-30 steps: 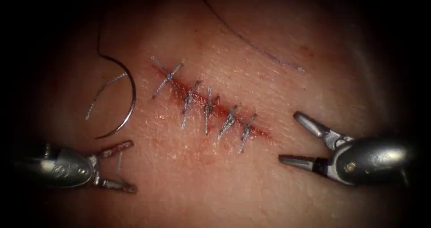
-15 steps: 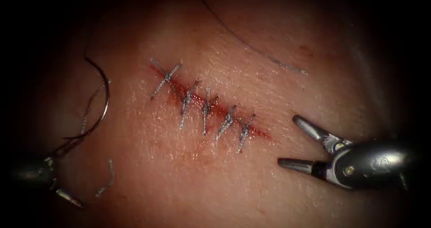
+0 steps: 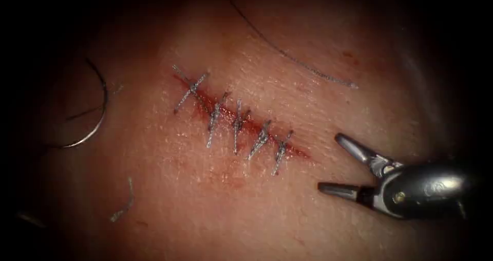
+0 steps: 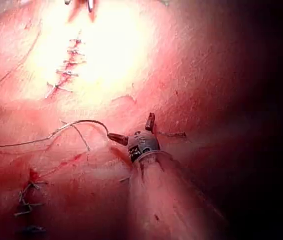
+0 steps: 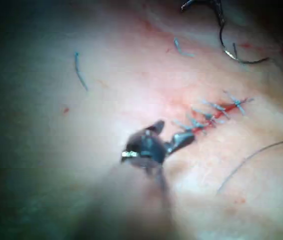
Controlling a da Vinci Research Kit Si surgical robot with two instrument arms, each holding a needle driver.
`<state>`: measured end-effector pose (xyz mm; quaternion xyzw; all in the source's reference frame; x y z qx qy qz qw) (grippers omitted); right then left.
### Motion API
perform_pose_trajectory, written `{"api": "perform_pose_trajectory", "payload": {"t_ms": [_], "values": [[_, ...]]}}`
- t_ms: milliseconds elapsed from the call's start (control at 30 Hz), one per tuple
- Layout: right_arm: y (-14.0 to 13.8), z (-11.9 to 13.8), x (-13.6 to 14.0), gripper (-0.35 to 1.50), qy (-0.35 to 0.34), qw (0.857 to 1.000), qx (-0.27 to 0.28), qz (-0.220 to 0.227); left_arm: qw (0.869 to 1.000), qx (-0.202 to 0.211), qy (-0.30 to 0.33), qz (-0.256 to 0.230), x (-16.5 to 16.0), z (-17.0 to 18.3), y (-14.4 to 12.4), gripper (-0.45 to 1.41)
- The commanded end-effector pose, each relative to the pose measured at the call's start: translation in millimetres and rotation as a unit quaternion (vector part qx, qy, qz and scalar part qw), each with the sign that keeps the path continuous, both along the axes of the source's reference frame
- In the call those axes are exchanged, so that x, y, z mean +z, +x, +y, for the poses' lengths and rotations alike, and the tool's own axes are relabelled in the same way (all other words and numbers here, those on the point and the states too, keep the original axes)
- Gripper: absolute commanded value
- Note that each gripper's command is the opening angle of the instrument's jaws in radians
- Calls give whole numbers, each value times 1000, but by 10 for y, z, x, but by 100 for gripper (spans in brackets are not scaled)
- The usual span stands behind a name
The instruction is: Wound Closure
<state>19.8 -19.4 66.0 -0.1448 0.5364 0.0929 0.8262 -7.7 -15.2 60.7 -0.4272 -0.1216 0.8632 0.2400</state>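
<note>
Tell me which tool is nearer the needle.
Left. In its wrist view the left tool has a jaw tip right at the needle, below the cut. The right tool sits open, holding nothing, beyond the cut's right end.

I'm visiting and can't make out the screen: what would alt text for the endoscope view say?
A cut in pale tissue is closed by five stitches. The right tool hangs just right of it, jaws open and holding nothing. The curved needle is far left of the cut, a cut end of thread below it, and a thread lies above the cut.
</note>
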Motion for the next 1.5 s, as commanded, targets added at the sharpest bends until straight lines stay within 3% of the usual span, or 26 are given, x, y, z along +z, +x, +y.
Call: {"api": "perform_pose_trajectory", "payload": {"t_ms": [33, 267, 400, 633, 767, 867, 1100, 1200, 1500], "values": [[3, -6, 1, 148, 3, 1000, -1, 2, 1000, 4, 9, -6, -3, -8, -11, 91], [-6, 6, -22, 148, 30, 1000, 9, 5, 996, 6, 40, -77, -74, 1, -67, 89], [-7, 13, -37, 148, 44, 999, 21, 15, 991, 4, 50, -125, -108, 27, -109, 89], [-6, 16, -57, 147, 51, 997, 32, 42, 982, -49, 18, -180, -116, 91, -158, 91], [-7, 15, -57, 143, 52, 997, 23, 49, 983, -47, -12, -180, -99, 107, -174, 86], [-4, 22, -59, 125, 63, 997, 0, 51, 986, -40, -59, -148, -77, 116, -174, 84], [1, 47, -70, 110, 51, 997, -17, 56, 986, -25, -117, -114, -42, 105, -155, 81], [1, 49, -70, 88, 54, 996, -34, 67, 985, -21, -137, -104, -32, 102, -152, 74], [-13, 52, -63, 98, 60, 995, -54, 61, 983, -8, -148, -112, -31, 98, -158, 74]]}}
